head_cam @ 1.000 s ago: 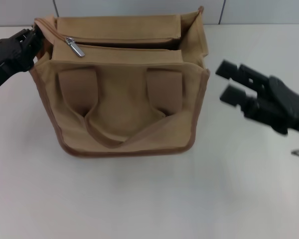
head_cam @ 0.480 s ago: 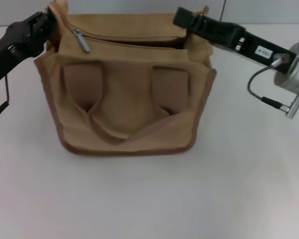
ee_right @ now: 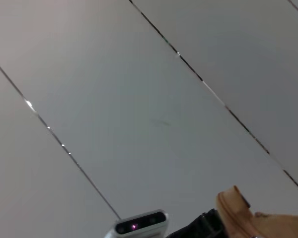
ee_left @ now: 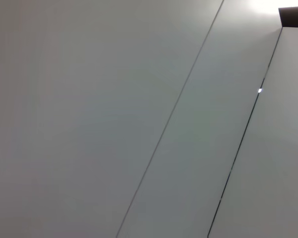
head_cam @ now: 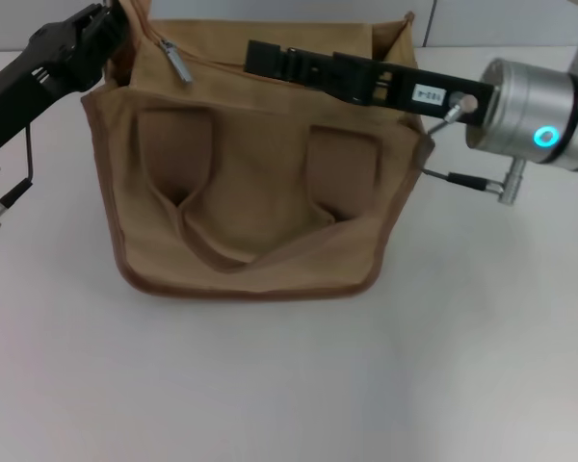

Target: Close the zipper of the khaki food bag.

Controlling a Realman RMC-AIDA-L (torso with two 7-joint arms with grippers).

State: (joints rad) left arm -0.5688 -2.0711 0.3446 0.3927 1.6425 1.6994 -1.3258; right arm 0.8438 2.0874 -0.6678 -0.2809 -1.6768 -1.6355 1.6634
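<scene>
You see the khaki food bag on a white table, grey wall panels behind. Left gripper clamps its corner; right gripper, white label unreadable, reaches over the zipper, fingers part open.

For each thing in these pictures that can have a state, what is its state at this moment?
khaki food bag: upright on the table, top not fully closed.
zipper: pull tab at the bag's left end, not yet drawn across.
left gripper: at the bag's top left corner, shut on the fabric.
right gripper: stretched over the bag's top, tips short of the pull tab.
</scene>
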